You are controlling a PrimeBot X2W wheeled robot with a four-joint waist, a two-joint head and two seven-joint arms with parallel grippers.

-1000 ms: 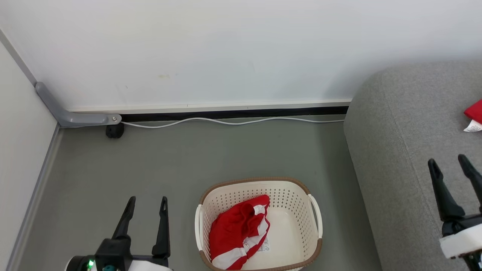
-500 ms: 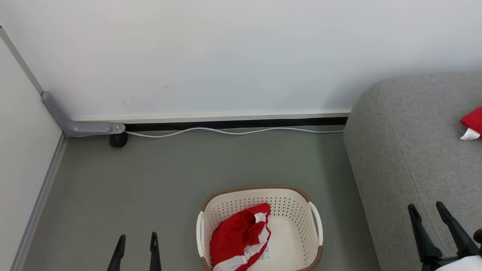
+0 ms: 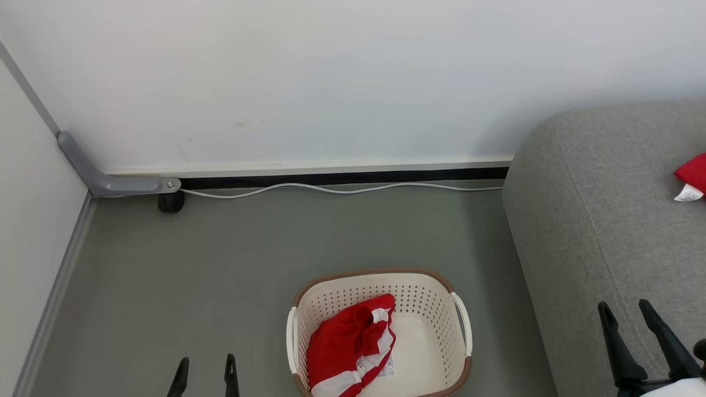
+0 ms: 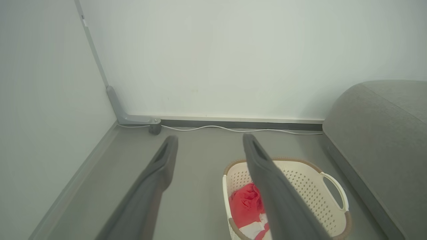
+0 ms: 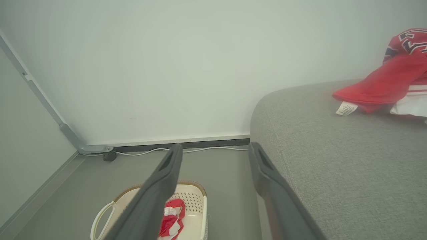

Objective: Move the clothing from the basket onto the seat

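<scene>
a: left gripper [image 3: 206, 368] first: jaws spread wide, nothing between them. the right gripper [image 3: 626, 317] is the same, fingers far apart and empty.

b: and the work, from where they are?

a: the basket [image 3: 375, 272] stands on the floor between the two, just to the right of the left gripper. the right gripper hangs over the near edge of the seat [image 3: 595, 193], which runs on ahead of it and off to its right.

b: how far along?

a: partly done, i'd judge. one red piece with white stripes [image 3: 345, 342] lies crumpled in the half of the basket nearer the left gripper, and the other half is bare. well ahead of the right gripper, to its right, a red jersey [image 5: 397, 76] already lies on the seat. what's left looks like one more lift from basket to seat.

b: anything readable?

a: not much. a white label [image 3: 388, 365] at the striped piece's edge has print too small to read. the jersey's tag [image 5: 346, 108] is printed too, but illegible. black, white-edged numerals [image 5: 412, 36] show at the jersey's top, cut off by the view's edge, so i can't tell the digits. no brand that i can make out.
</scene>
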